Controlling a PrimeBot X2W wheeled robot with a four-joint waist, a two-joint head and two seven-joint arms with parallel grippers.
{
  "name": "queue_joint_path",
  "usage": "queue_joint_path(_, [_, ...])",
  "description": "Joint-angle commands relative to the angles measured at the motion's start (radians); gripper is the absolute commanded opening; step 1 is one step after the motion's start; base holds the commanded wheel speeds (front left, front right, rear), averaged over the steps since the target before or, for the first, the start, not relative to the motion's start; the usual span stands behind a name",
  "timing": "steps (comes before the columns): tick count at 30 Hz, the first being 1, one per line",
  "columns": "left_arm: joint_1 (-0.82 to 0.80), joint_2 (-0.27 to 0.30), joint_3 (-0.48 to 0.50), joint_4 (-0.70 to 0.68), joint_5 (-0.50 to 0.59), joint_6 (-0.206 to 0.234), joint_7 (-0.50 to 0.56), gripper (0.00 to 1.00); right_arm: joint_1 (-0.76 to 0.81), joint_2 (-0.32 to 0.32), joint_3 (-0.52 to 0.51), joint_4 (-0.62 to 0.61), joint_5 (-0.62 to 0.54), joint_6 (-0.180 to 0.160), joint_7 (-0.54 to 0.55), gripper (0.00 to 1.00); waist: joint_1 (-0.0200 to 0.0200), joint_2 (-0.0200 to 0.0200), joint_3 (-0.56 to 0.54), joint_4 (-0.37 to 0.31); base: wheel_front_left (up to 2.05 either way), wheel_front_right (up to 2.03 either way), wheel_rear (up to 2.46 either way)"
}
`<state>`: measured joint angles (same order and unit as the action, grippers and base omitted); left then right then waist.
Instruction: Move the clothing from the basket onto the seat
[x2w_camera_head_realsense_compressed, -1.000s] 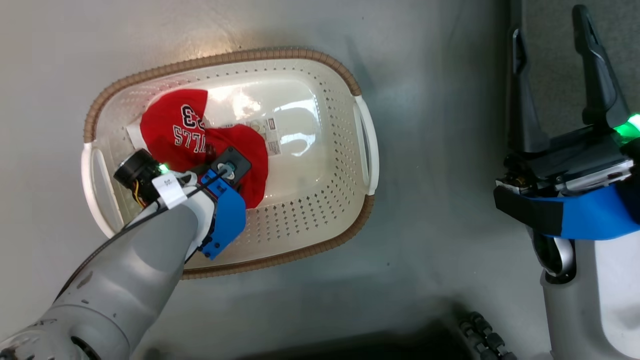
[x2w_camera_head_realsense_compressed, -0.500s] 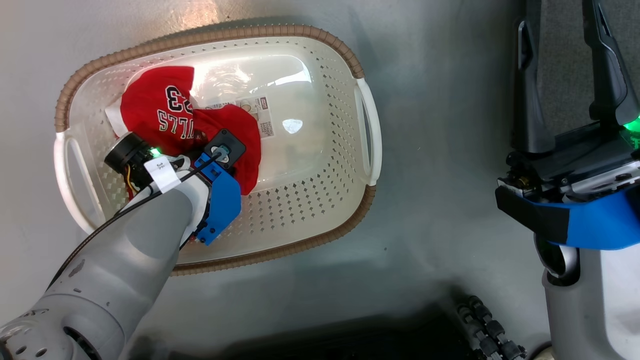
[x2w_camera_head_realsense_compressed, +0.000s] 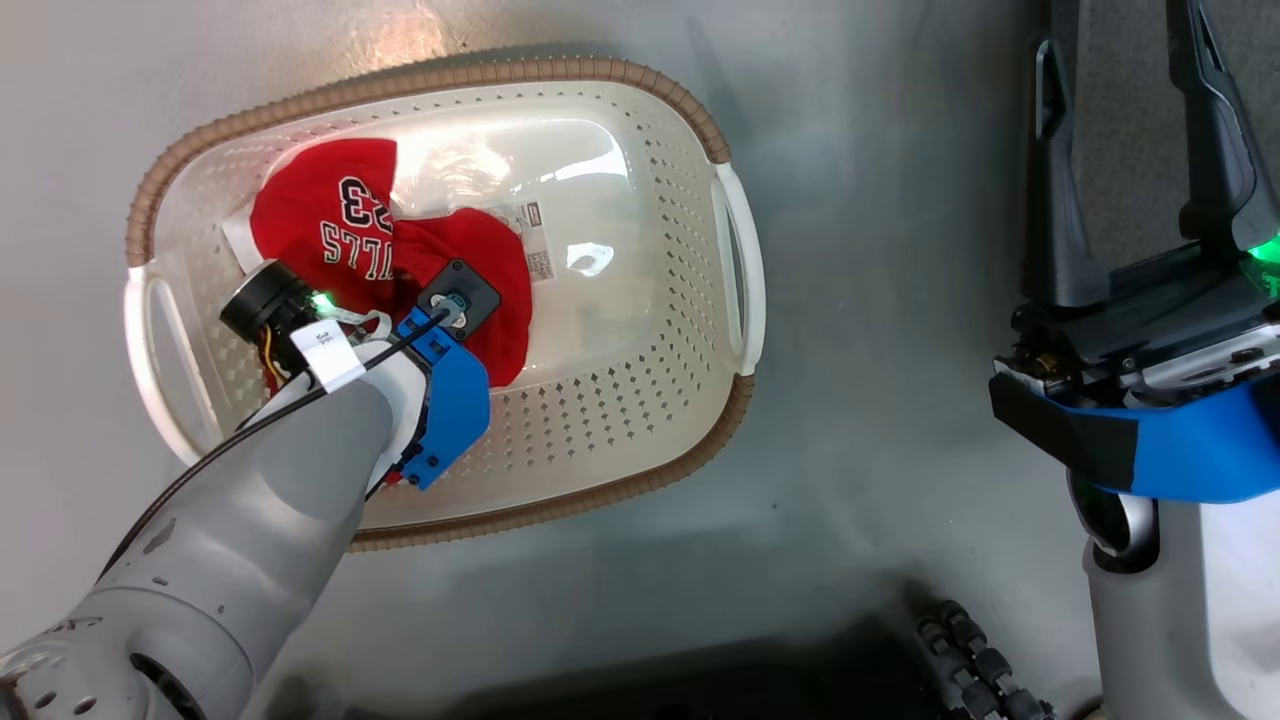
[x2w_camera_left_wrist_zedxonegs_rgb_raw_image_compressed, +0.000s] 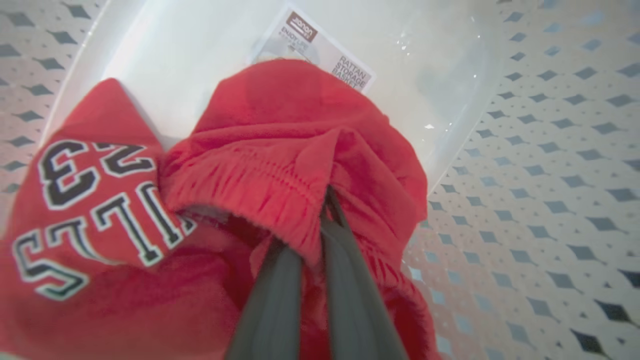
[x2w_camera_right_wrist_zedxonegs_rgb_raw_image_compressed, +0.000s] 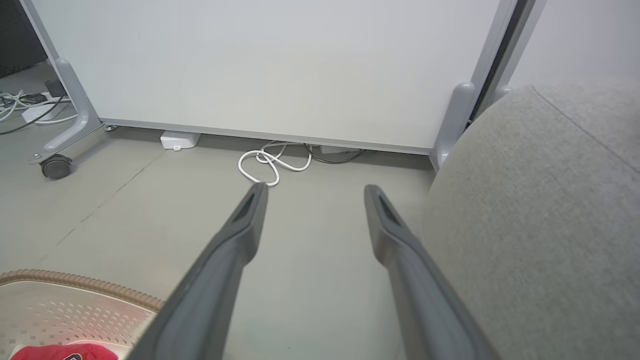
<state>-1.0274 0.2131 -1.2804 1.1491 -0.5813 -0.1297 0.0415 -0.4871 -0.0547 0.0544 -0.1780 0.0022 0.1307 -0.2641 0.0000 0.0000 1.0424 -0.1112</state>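
Left gripper sat down in the basket, fingers pinched together on a fold of the red shorts; jersey lay touching the shorts, both on the basket bottom; right gripper hung with fingers wide, holding nothing, over the floor beside the sofa.

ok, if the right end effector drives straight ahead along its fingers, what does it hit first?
Probably the white panel, passing above the floor and white cable; depth is unclear. The sofa sits off to one side.
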Motion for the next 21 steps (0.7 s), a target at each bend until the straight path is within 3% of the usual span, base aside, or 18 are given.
queue_joint_path(1, [0.003,-0.001,-0.002,-0.007,-0.005,-0.001,-0.017,0.00,-0.014,0.002,-0.001,0.006,0.000,0.000,0.000,1.00,0.0000,0.0000,-0.015,0.006,0.00,0.00,0.00])
queue_joint_path(11, [0.033,-0.031,-0.002,-0.027,-0.019,-0.001,-0.122,0.00,-0.008,0.002,-0.005,0.040,0.011,0.000,0.000,1.00,0.0000,0.0000,-0.114,0.033,0.00,0.00,0.00])
queue_joint_path(21, [0.089,-0.063,-0.002,-0.038,-0.081,-0.001,-0.244,0.00,0.035,-0.001,-0.017,0.099,0.025,0.000,-0.001,1.00,0.0000,0.0000,-0.290,0.066,0.00,0.00,0.00])
